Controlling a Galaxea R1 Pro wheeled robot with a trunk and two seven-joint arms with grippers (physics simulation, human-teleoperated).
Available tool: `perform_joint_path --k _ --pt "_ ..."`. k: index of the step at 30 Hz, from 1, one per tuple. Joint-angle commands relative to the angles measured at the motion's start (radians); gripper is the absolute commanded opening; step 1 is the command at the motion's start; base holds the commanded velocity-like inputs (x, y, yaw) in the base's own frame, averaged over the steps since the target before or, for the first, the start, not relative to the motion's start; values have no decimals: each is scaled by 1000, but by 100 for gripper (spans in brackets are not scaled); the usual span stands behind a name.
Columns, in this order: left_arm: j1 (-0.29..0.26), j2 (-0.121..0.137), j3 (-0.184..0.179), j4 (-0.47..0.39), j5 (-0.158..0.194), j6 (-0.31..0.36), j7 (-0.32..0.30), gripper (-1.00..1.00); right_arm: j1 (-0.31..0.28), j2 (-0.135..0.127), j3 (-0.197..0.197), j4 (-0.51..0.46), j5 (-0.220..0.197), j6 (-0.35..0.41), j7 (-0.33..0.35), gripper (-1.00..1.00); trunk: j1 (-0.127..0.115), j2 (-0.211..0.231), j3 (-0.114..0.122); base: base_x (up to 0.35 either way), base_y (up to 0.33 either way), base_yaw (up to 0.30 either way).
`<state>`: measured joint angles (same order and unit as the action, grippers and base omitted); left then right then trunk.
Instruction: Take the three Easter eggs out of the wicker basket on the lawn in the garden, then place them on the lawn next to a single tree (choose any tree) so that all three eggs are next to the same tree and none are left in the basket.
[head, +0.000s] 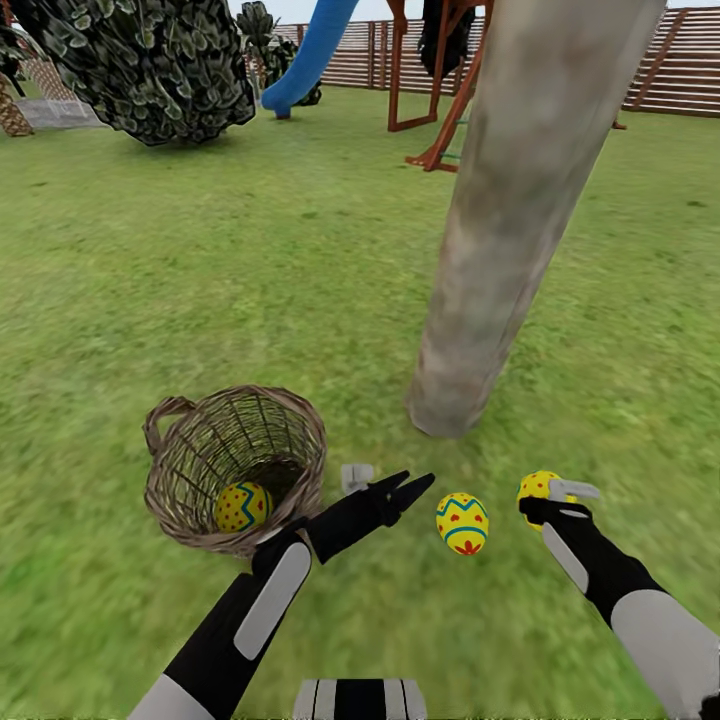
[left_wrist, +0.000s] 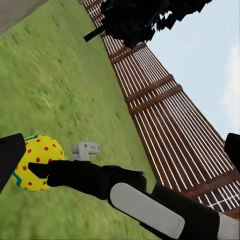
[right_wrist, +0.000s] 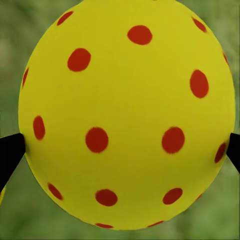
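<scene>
The wicker basket (head: 180, 470) stands on the lawn (head: 250, 280) at the lower left, with one Easter egg (head: 242, 507) inside it. A second egg (head: 462, 522), with zigzag bands, lies on the grass just in front of the tree (head: 510, 220). My left gripper (head: 402, 490) is between the basket and that egg; its fingertips (left_wrist: 11, 159) stand wide apart and hold nothing. My right gripper (head: 545, 495) is shut on a red-dotted yellow egg (head: 536, 485) (right_wrist: 130, 100) (left_wrist: 39, 161), low over the grass right of the trunk's foot.
A leafy bush (head: 150, 65) hangs at the far left. A wooden play tower (head: 430, 90) with a blue slide (head: 310, 55) stands behind the tree, and a slat fence (head: 690, 70) (left_wrist: 165, 110) closes the garden. Open grass stretches around the trunk.
</scene>
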<state>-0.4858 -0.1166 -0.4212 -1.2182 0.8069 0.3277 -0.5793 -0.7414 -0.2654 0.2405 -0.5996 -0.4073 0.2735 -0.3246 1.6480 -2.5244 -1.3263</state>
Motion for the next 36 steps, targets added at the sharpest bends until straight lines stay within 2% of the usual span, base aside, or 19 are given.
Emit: perform_joint_path --k 1,3,6,8,10,13,15,18,21,23,29,32,34,36 --pt "0 -1 0 0 10 9 -1 100 -2 -1 9 1 -8 3 -7 -100 0 0 -1 0 0 0" --pt "0 8 0 -8 9 5 -8 100 -4 0 12 5 -10 1 1 -100 0 0 -1 0 0 0" --pt "0 13 -2 -4 9 -3 -12 100 -5 -5 29 15 12 2 147 -100 0 0 -1 0 0 0" --pt "0 13 -5 -1 8 -3 -12 100 -5 -3 32 14 17 4 187 -100 0 0 -1 0 -91 0" --pt "0 12 -6 0 9 -3 -11 100 -5 -2 42 7 17 5 197 -100 0 0 -1 0 -288 0" --pt "0 12 -7 0 8 -2 -12 100 -6 -2 112 3 18 5 198 -100 0 0 -1 0 -307 65" --pt "0 12 -7 1 9 -4 -13 100 -6 -3 127 3 18 5 196 -100 0 0 -1 0 -85 254" --pt "0 12 -8 0 9 -4 -17 100 -6 -4 128 2 18 5 195 -100 0 0 -1 0 -7 84" --pt "0 13 -8 2 9 -3 -81 100 -6 -5 129 1 18 6 196 -100 0 0 -1 0 -1 8" --pt "0 14 -7 3 10 -3 -100 100 -6 -5 128 0 18 6 196 -100 0 0 -1 0 0 1" --pt "0 13 -7 4 11 -3 -96 100 -6 -6 126 0 18 6 196 -100 0 0 -1 0 0 0" --pt "0 14 -7 15 43 -2 -100 100 -6 -6 126 0 18 6 196 -100 0 0 -1 0 0 0" --pt "0 13 -6 59 92 -3 -101 100 -6 -6 126 0 18 6 196 -100 0 0 -1 0 0 0" --pt "0 3 -6 75 122 -3 -96 100 -6 -6 125 0 17 6 196 -100 1 -1 -9 0 0 0"
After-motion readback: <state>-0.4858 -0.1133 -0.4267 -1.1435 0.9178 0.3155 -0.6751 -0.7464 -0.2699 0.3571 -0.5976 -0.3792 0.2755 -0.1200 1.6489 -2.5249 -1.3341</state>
